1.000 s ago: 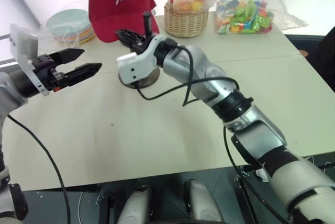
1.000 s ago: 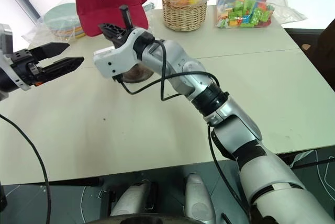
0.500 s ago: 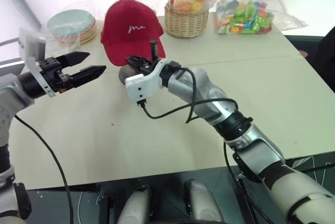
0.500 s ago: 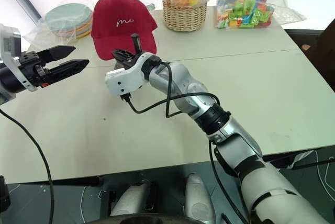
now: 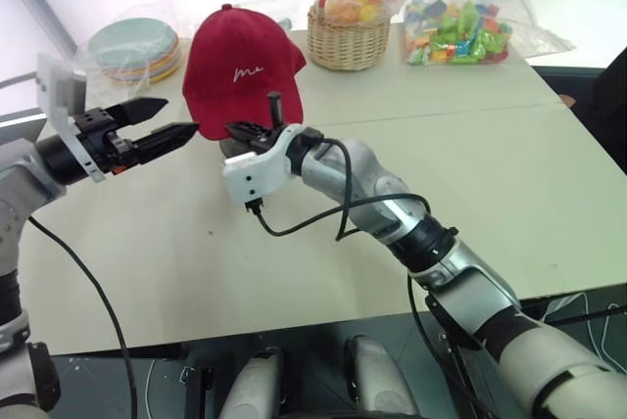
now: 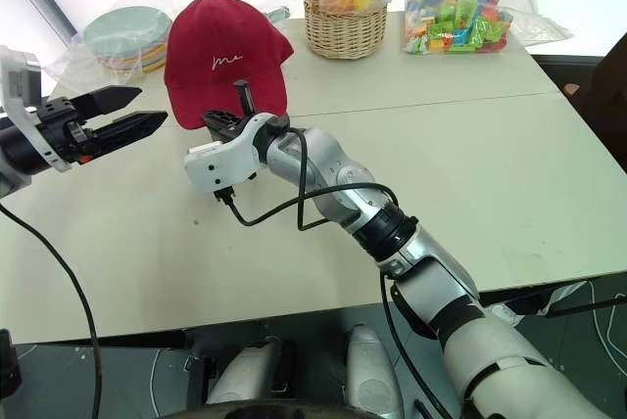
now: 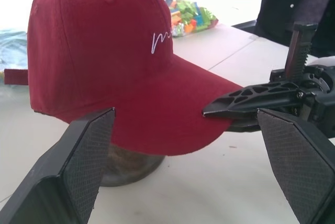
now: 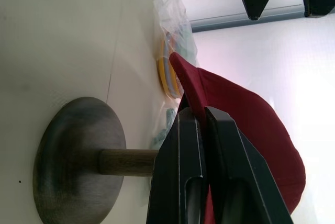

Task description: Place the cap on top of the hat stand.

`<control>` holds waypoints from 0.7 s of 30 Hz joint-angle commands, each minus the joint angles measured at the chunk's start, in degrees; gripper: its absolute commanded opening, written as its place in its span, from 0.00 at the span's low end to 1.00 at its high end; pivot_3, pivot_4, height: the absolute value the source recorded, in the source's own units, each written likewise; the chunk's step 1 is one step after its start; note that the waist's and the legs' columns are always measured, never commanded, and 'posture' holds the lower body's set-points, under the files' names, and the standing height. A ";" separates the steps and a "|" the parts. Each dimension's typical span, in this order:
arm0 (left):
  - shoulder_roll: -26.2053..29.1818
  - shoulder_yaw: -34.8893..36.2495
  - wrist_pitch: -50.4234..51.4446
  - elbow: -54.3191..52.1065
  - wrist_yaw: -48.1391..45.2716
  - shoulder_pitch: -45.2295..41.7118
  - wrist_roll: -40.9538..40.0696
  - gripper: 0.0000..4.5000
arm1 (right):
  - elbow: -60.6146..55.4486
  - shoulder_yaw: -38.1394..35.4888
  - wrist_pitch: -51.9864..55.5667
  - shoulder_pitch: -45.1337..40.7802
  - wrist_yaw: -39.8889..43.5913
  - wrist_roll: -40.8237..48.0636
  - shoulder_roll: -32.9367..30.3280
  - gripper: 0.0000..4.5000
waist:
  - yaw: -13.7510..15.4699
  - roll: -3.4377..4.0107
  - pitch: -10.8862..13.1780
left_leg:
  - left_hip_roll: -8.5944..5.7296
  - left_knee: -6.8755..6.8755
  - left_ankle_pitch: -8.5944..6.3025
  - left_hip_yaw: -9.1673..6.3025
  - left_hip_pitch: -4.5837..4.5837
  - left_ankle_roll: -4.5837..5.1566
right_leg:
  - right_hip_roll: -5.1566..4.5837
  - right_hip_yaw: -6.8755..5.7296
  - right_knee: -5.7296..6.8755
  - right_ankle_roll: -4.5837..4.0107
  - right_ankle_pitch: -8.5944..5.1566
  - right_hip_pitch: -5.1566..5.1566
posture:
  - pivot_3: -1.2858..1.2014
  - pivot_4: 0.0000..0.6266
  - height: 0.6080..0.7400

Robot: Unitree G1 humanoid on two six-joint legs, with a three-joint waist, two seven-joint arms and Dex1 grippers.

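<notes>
Right hand point(image 6: 223, 121): fingers pinched together on the edge of the cap's brim, pointing level across the tabletop.
Cap point(image 5: 230, 69): dark red, white script on the front; its crown sat just beyond the right hand's fingertips, over the hat stand, its brim reaching back into the grip.
Hat stand point(image 8: 78, 162): its round grey metal base and thin wooden stem showed below the cap, right under the right hand's fingers; the top was hidden by the cap.
Left hand point(image 5: 168, 119): fingers spread apart and holding nothing, level, just beside the cap on the side away from the right hand.
Tabletop point(image 5: 509, 155): pale; a wicker basket point(image 5: 348, 42) stood well beyond both hands.
</notes>
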 commanded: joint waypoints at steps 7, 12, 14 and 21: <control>-0.08 2.05 -0.87 -2.10 0.52 0.62 -0.57 1.00 | 3.93 0.55 0.16 -1.43 -0.44 1.12 3.07 0.01 | -0.01 0.00 0.00 | 0.00 0.00 0.00 0.00 0.01 0.00 | 0.00 0.00 0.00 0.00 0.00 0.00 | 0.52 0.24 1.00; -0.09 2.39 -0.84 -2.34 0.65 0.89 -0.66 1.00 | 4.32 -0.10 -0.34 -2.29 -2.23 0.62 2.45 0.34 | 0.08 0.00 0.00 | 0.00 -0.01 0.00 -0.01 0.00 0.00 | 0.00 0.00 0.00 0.00 0.00 0.00 | 0.52 0.24 1.00; -0.12 2.48 -0.83 -2.43 0.69 0.99 -0.72 1.00 | 4.45 -0.18 -0.54 -2.82 -2.72 0.39 2.22 0.60 | 0.19 0.00 0.00 | -0.01 -0.01 0.00 -0.01 0.00 0.00 | -0.01 0.00 -0.01 0.00 0.00 0.00 | 0.52 0.24 1.00; -0.37 2.30 -1.08 -2.23 0.67 1.09 -0.57 1.00 | 3.57 0.10 -0.74 -3.35 -2.92 0.66 1.99 0.99 | 0.12 0.00 0.00 | -0.01 -0.02 0.00 -0.02 0.00 0.00 | -0.01 -0.01 -0.02 0.00 0.00 0.00 | 0.52 0.24 1.00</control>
